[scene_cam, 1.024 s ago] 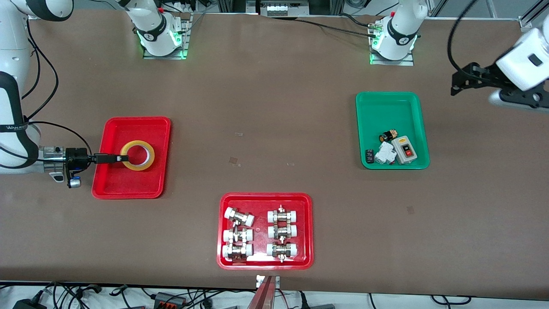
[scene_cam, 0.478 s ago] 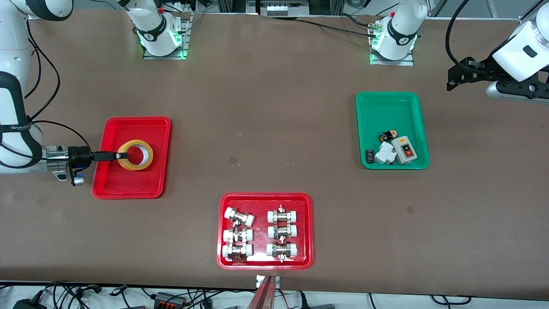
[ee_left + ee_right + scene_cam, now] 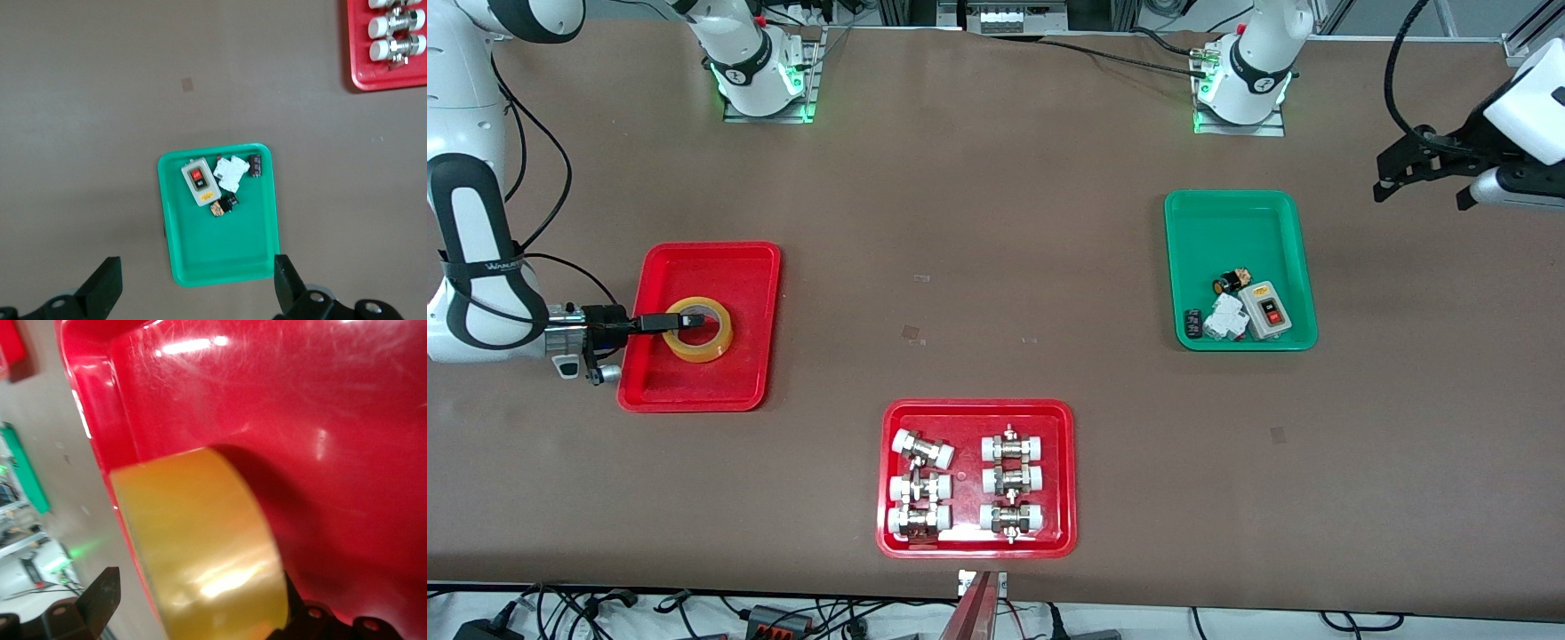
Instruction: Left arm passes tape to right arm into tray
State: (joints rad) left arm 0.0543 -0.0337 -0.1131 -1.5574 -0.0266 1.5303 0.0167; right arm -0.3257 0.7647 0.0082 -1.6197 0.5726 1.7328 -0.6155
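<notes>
The yellow tape lies in the plain red tray toward the right arm's end of the table. My right gripper reaches in slanting down from the tray's end, one finger above the roll's near wall. In the right wrist view the tape fills the space between the parted fingers of the right gripper, with a gap at one finger, over the red tray. My left gripper hangs open and empty in the air at the left arm's end, and in the left wrist view it looks down on the table.
A green tray with a switch box and small parts lies near the left arm's end and shows in the left wrist view. A red tray of white-capped metal fittings lies nearest the front camera; its corner shows in the left wrist view.
The right gripper lowered the tape into the red tray and its fingers parted. The left arm stayed nearly in place.
</notes>
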